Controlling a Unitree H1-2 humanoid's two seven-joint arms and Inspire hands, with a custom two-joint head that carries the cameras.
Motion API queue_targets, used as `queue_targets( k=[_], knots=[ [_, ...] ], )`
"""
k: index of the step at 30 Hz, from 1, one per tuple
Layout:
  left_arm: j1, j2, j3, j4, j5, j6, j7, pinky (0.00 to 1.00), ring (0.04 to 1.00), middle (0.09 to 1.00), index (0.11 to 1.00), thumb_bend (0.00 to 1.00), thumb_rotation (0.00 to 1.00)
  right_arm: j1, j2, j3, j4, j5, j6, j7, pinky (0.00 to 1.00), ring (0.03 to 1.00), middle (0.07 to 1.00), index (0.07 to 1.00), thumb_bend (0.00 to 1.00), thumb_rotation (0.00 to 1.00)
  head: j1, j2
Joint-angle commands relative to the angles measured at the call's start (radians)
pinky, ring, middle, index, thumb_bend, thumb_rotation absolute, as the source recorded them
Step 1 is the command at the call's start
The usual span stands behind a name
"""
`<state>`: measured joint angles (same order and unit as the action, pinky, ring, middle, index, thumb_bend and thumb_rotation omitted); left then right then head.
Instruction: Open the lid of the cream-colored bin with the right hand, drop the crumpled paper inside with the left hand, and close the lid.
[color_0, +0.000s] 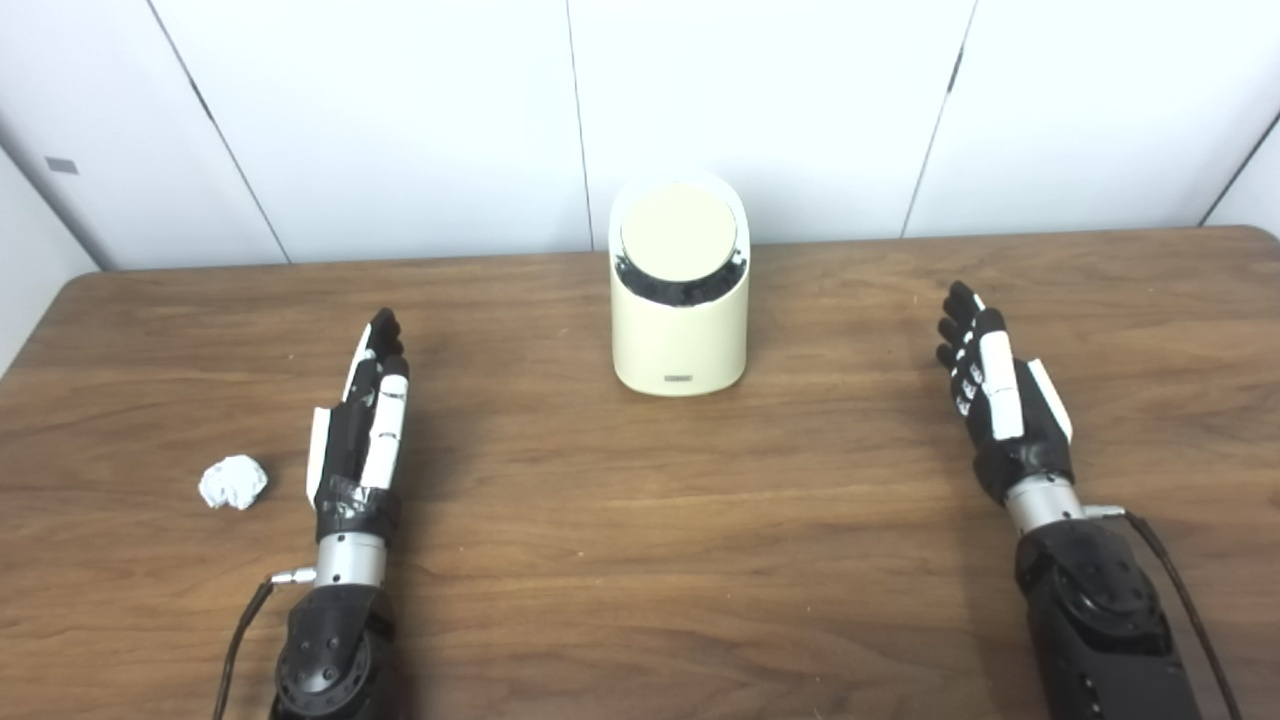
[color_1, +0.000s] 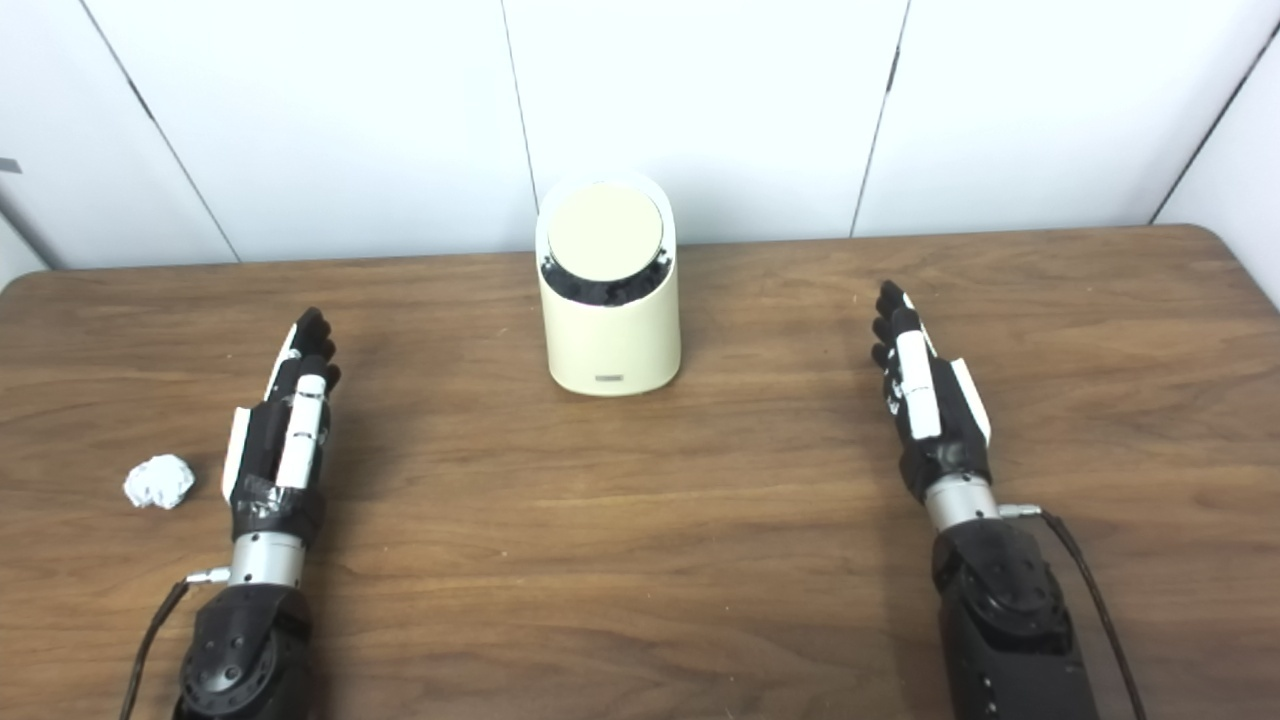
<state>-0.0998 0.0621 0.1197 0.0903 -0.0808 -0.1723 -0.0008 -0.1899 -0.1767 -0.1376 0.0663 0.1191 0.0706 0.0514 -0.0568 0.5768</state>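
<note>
Cream-colored bin (color_0: 680, 330) upright at far centre of bench (color_0: 640, 560), round lid (color_0: 679, 232) shut. Crumpled paper (color_0: 233, 482) lying near left, just beside left hand (color_0: 362, 425). Right hand (color_0: 1003, 395) well apart at right. Fingers (color_0: 386, 335) of both stretched straight, holding nothing.

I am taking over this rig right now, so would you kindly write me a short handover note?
Left hand: open, holding nothing, over the table.
Right hand: open, holding nothing, apart from the bin.
Cream-colored bin: upright at the centre back, lid shut.
Crumpled paper: on the table just left of the left hand, untouched.
Done: nothing.
Left: right hand opens the lid, left hand drops the paper in, close the lid.
</note>
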Motion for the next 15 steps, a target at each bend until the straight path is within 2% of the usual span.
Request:
queue_targets(
  k=[1,6,11,15],
  knots=[
    [0.045,-0.029,-0.014,0.035,-0.001,-0.024,0.004,1.0,1.0,0.987,0.989,0.32,0.74,-0.051,-0.019,-0.004,-0.027,-0.005,-0.055,0.005,1.0,0.99,0.989,0.977,0.55,1.0,0.0,0.002],
    [0.053,-0.036,-0.015,0.025,-0.005,-0.033,0.003,1.0,1.0,0.986,0.996,0.31,0.72,-0.069,-0.034,0.001,-0.043,0.004,-0.053,0.027,1.0,0.991,0.989,0.965,0.66,1.0,0.01,0.01],
    [0.058,-0.047,-0.013,0.014,-0.004,-0.026,0.008,1.0,0.998,0.982,0.989,0.27,0.76,-0.11,-0.043,0.012,-0.063,-0.005,-0.009,0.037,1.0,0.989,0.983,0.956,0.66,0.99,0.014,0.012],
    [0.06,-0.054,-0.012,0.008,-0.006,-0.023,0.008,1.0,0.999,0.984,0.994,0.29,0.75,-0.144,-0.053,0.022,-0.063,-0.011,0.017,0.045,1.0,0.987,0.979,0.957,0.67,0.94,0.015,0.011]
  ],
)
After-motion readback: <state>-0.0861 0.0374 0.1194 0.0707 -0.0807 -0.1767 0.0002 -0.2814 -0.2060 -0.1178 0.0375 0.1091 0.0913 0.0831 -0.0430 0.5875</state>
